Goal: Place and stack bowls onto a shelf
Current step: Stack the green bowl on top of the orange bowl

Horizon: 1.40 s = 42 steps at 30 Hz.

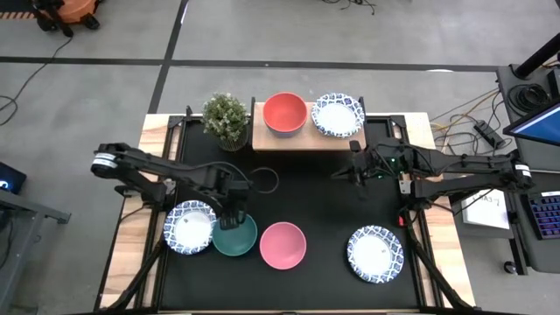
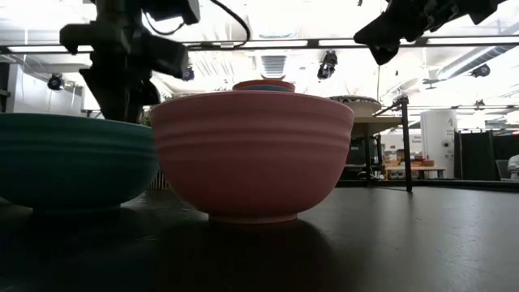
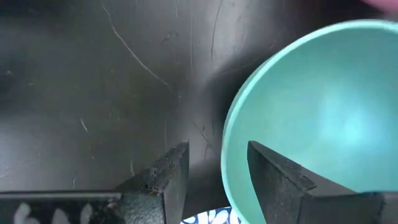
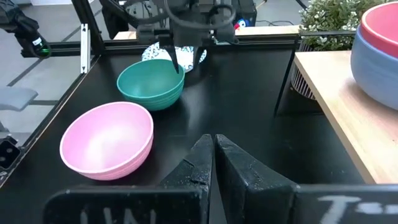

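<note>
A green bowl point(image 1: 234, 234) stands on the black table near the front left, beside a pink bowl point(image 1: 283, 245). My left gripper point(image 3: 217, 168) is open and points down over the green bowl's far rim point(image 3: 225, 155), with one finger inside the bowl and one outside. White blue-rimmed bowls stand at the left point(image 1: 190, 227) and the front right point(image 1: 374, 254). On the wood shelf point(image 1: 302, 140), a red bowl point(image 1: 285, 112) sits in a blue bowl point(image 4: 373, 68), next to another white patterned bowl point(image 1: 338, 115). My right gripper point(image 4: 213, 142) is shut and empty, in front of the shelf.
A small potted plant point(image 1: 226, 118) stands at the shelf's left end. A black cable loops in the air behind the left gripper. The bare black tabletop point(image 1: 332, 210) lies between the shelf and the front bowls.
</note>
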Motion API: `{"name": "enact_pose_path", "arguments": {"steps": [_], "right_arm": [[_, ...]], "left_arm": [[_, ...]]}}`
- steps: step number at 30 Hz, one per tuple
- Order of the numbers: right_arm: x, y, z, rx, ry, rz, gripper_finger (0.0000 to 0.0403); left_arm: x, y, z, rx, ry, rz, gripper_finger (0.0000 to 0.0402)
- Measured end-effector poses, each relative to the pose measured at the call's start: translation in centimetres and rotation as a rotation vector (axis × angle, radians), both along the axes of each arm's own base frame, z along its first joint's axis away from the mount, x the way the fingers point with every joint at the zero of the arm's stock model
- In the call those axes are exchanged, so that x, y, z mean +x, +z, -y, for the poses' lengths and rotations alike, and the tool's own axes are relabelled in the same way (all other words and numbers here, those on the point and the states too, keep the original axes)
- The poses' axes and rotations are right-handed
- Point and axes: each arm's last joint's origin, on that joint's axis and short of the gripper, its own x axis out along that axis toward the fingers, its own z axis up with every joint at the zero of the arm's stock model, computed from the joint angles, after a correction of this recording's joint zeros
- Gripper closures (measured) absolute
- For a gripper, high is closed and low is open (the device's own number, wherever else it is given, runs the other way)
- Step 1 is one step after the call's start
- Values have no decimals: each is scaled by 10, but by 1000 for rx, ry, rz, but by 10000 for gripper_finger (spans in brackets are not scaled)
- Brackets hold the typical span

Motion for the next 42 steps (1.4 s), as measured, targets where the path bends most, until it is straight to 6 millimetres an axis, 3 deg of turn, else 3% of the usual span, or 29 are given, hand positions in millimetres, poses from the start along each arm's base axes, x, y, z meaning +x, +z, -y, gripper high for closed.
{"name": "enact_pose_path", "arguments": {"steps": [9, 14, 21, 28, 31, 35, 42], "right_arm": [[1, -1, 0, -18, 7, -3, 394], [1, -1, 0, -22, 8, -3, 394], [1, -3, 0, -23, 9, -8, 394], [0, -4, 0, -8, 4, -14, 394], [-1, -5, 0, 12, -2, -38, 394], [-4, -9, -1, 46, -13, -88, 394], [-7, -15, -1, 93, -31, -155, 394]], "left_arm": [[8, -18, 2, -2, -20, -71, 265], [8, -18, 2, -14, -22, -74, 304], [8, -18, 2, -14, -22, -73, 390], [7, -16, 2, -14, -21, -67, 399], [8, -4, 2, -31, -24, -23, 399], [12, 27, 2, -46, -48, 86, 400], [23, 106, -21, 27, -27, 306, 401]]}}
